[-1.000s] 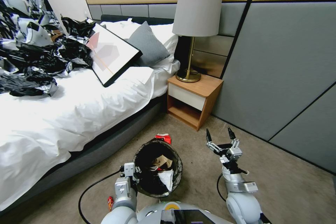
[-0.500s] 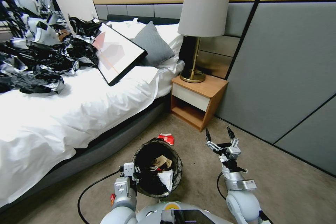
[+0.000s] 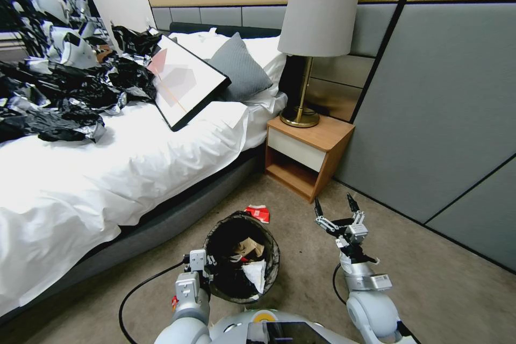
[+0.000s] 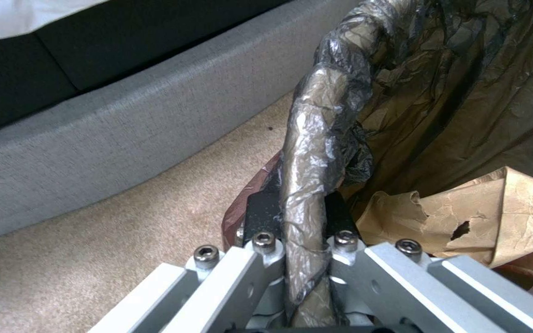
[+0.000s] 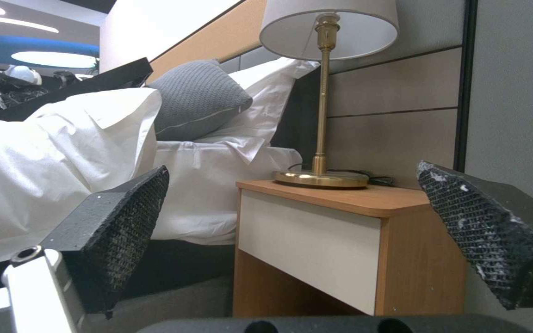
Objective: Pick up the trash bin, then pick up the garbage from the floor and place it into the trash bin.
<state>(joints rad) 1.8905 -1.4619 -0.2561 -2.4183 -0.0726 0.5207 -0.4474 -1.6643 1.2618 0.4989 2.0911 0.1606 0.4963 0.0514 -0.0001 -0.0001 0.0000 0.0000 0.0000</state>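
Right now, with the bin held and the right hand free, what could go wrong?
1. The left hand pinches only the trash bin at its bag-covered rim; the liner may slip.
2. The open right hand is raised, facing the nightstand, while the red wrapper lies behind the bin, so reaching might bump it.

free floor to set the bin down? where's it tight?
Bare carpet right of the right gripper, toward the grey wall. Tight between the trash bin, held by the left gripper, the bed and the red wrapper.
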